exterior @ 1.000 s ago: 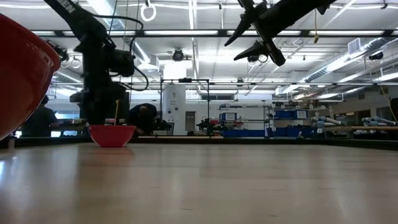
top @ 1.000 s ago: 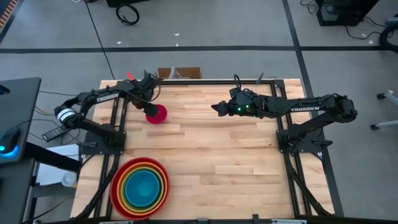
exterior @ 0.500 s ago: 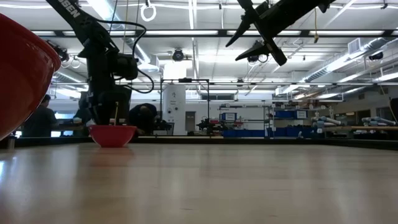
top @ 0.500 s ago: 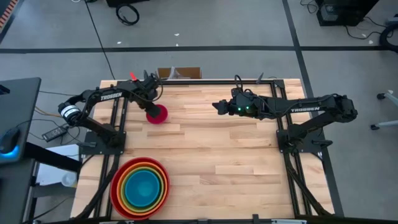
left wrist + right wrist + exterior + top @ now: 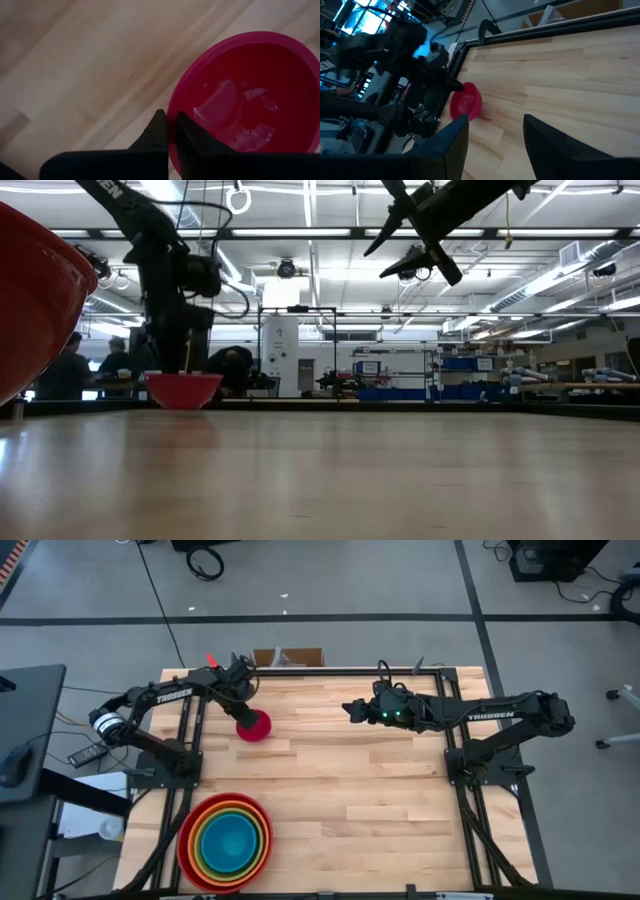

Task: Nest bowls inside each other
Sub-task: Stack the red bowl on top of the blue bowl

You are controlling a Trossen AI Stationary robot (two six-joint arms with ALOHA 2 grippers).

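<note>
A small magenta bowl [image 5: 254,726] is at the table's far left, and my left gripper [image 5: 170,132] is shut on its rim, coming down on it from above. In the low view the bowl [image 5: 183,390] sits upright under the dark left arm. A stack of nested bowls [image 5: 225,840], red outermost and teal innermost, rests on its base at the near left corner. My right gripper [image 5: 348,710] hangs open in the air over the far middle of the table, pointing toward the small bowl with nothing between its fingers. My left gripper pinches the bowl's rim [image 5: 174,112] on its far-left side, one finger inside the bowl and one outside. The fingers point steeply down from above. The bowl stays upright and level; in the low view its base [image 5: 183,408] is at or just above the table top.
A cardboard box [image 5: 288,657] stands just beyond the table's far edge. The big red bowl of the stack [image 5: 35,300] fills the low view's left side. People [image 5: 70,370] show in the room behind. Bare wood lies across the middle and right of the table.
My left gripper has taken hold of the small bowl's rim and turned a little at the wrist. In the low view the bowl now stands slightly higher than before, still upright.
</note>
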